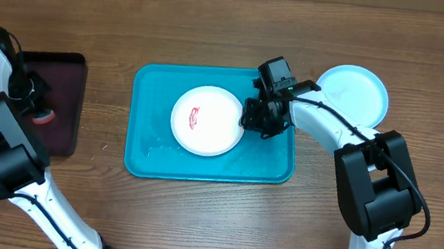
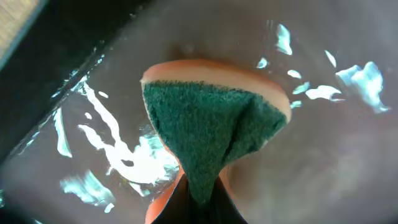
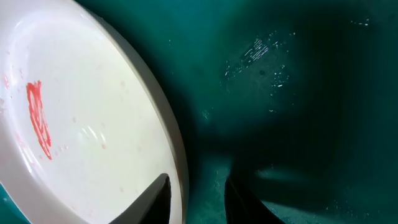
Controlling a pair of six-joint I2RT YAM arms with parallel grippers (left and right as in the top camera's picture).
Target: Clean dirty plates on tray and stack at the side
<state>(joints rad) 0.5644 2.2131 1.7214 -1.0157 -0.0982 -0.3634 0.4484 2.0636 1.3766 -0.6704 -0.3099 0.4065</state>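
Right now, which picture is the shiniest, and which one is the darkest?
Left wrist view: bright white glare streaks on the dark tray around the green sponge. Right wrist view: the white plate is bright, the blue tray sinks into shadow. Overhead view: even light, everything sharp.

Smeared white plate on tray, blue plate aside.

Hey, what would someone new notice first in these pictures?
The round white plastic plate with a red smear stands out in the middle of the large teal rectangular tray, with the right gripper at its rim. At far left, the left gripper pinches a green-and-orange sponge over the dark maroon tray.
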